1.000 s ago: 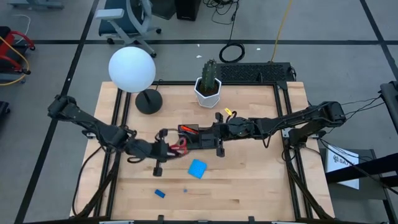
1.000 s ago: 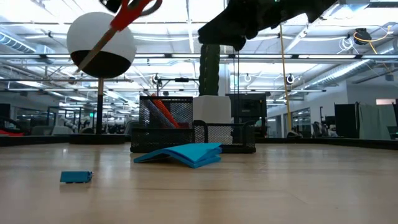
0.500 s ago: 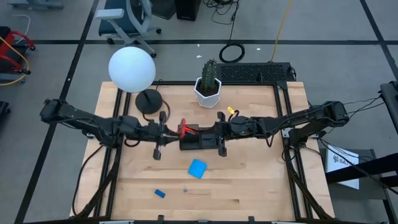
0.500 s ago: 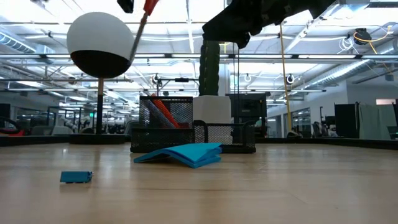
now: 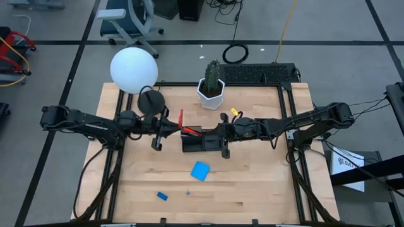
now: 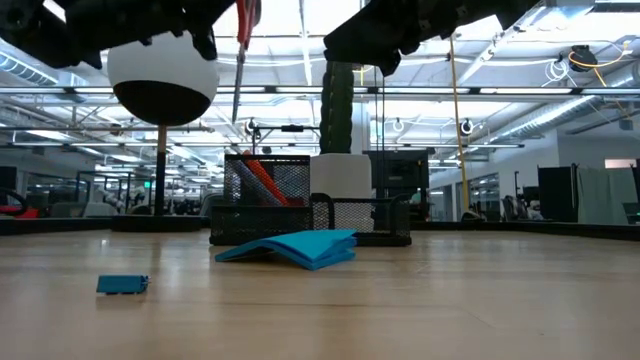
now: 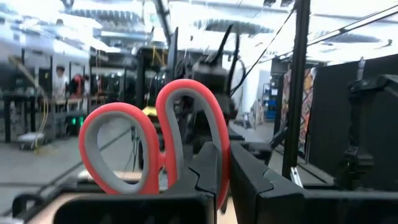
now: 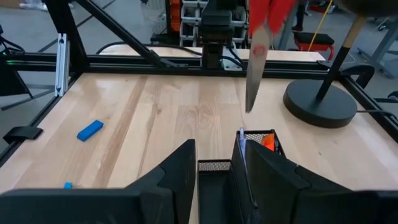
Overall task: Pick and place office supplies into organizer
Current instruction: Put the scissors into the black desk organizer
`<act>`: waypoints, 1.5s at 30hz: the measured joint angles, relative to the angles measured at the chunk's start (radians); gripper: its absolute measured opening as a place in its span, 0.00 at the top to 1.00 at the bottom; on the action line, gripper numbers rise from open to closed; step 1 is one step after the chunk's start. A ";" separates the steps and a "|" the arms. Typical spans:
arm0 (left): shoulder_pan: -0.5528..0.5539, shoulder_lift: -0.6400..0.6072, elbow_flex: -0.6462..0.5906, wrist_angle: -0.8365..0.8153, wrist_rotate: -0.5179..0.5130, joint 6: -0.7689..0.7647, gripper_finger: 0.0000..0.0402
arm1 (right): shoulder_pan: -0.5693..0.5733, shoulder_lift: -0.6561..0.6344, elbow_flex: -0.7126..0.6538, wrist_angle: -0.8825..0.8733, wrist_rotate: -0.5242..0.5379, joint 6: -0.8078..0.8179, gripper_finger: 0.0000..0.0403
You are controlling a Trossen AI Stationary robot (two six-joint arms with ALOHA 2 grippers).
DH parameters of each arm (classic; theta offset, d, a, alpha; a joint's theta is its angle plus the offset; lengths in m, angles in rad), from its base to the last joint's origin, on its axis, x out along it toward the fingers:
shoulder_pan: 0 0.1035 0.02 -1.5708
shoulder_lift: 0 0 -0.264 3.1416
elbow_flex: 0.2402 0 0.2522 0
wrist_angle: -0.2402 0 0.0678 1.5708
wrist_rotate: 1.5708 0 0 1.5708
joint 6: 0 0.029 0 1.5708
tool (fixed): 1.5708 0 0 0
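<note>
The red-handled scissors point(image 5: 181, 121) hang in the air with my left gripper point(image 5: 159, 130) shut on them, just off the left end of the black mesh organizer point(image 5: 201, 140). An orange pen point(image 8: 267, 140) stands in the organizer. My right gripper point(image 8: 214, 177) hovers open above the organizer's right end, with nothing between its fingers. The bright blue pad point(image 5: 201, 171) lies on the table nearer the front, one side raised off the wood. The tiny blue block point(image 5: 162, 196) lies flat near the front edge. My left gripper pinches one red handle loop point(image 7: 219, 186) of the scissors between its two fingers. The fingers come about level from the table's left. The scissors are lifted clear and hang nearly upright, handles up and blades point(image 6: 238, 90) pointing down.
A white-potted cactus point(image 5: 212, 85) stands behind the organizer. The globe lamp point(image 5: 134, 70) has its round black base point(image 5: 150, 101) at the far left, close behind my left gripper. Bare wood lies between the pad and the table's right edge.
My left gripper has carried the scissors from near the pad toward the table's far edge and has tipped upward. The scissors have swung from a slant to hanging nearly straight down beside the organizer's left end.
</note>
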 joint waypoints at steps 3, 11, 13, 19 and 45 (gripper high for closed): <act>0.003 0.033 -0.004 0.008 0.009 0.002 0.96 | 0.000 0.000 0.000 0.000 0.001 0.000 0.68; 0.048 0.083 -0.004 0.176 0.101 -0.031 0.96 | 0.000 0.001 0.000 0.000 0.001 0.000 0.68; 0.055 0.085 -0.004 0.169 0.108 -0.030 0.96 | 0.000 0.001 0.000 0.000 0.001 -0.001 0.68; 0.060 0.132 -0.002 0.175 0.101 -0.013 0.96 | 0.000 0.001 0.000 0.000 0.001 -0.003 0.68; 0.113 0.444 0.071 0.412 0.120 -0.055 0.96 | -0.001 0.001 0.000 0.006 0.001 -0.008 0.68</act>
